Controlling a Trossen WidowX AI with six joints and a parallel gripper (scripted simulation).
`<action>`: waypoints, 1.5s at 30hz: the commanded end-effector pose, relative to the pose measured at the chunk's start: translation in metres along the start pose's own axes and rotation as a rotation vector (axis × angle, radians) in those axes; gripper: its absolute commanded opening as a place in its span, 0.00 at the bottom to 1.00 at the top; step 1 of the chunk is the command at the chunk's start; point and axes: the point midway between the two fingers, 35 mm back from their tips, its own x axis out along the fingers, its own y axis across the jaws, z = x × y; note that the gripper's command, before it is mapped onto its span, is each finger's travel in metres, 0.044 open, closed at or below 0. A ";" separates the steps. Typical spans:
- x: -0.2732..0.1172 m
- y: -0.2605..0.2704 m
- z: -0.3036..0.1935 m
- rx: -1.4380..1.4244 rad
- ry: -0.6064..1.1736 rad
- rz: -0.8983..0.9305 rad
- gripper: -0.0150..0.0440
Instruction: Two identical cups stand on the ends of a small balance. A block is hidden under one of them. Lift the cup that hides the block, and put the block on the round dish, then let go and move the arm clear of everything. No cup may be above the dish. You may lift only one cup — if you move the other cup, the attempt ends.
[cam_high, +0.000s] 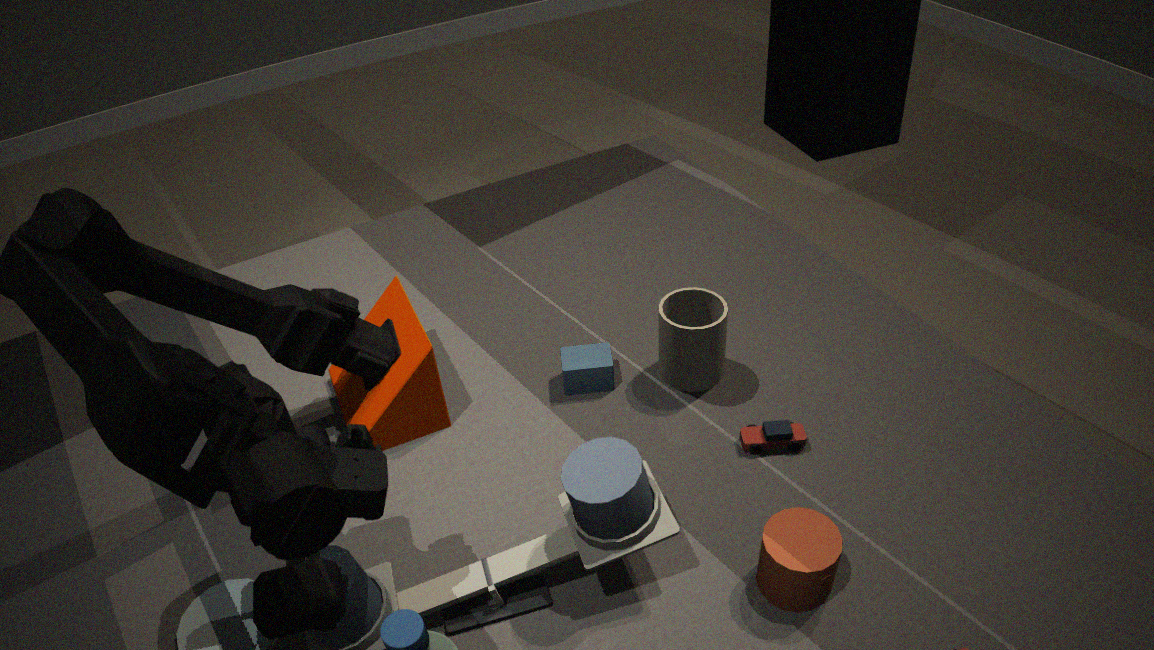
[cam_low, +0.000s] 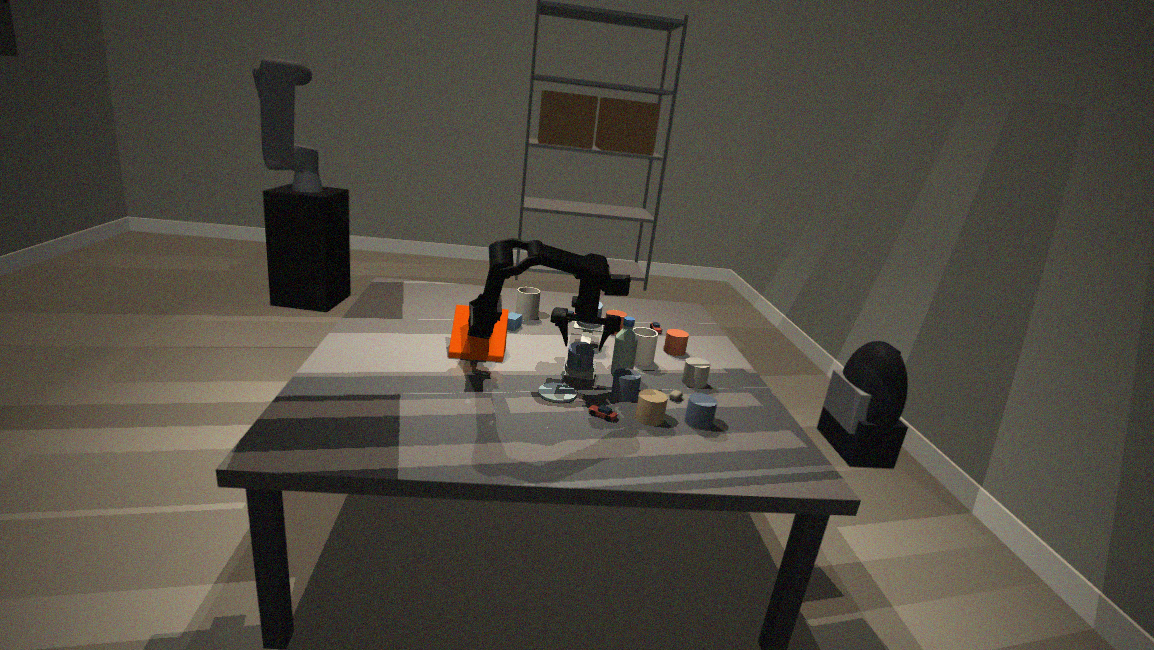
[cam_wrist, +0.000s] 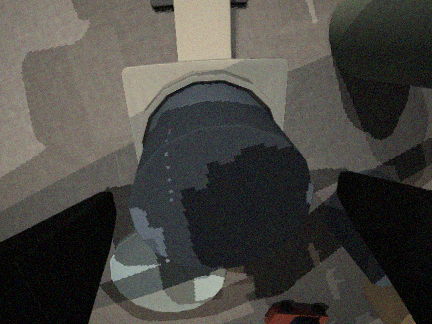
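Note:
My gripper is open and points down above the balance's near cup, with a finger on each side of it in the wrist view; nothing is held. That dark blue cup stands upside down on its square pan. The identical far cup stands on the other pan. The balance beam joins the pans; its tilt is hard to tell. The round pale dish lies close beside the near cup, partly covered by it in the wrist view. The hidden block is not visible.
A green bottle stands close beside the near cup. A red toy car and a blue cup are near the dish. An orange wedge stands by the arm. Farther off are a light-blue block and a grey cup.

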 end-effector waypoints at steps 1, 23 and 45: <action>0.008 0.001 0.000 -0.007 0.006 0.002 1.00; 0.042 0.003 -0.001 -0.006 0.009 0.001 1.00; 0.038 0.002 -0.001 -0.011 0.008 0.000 0.46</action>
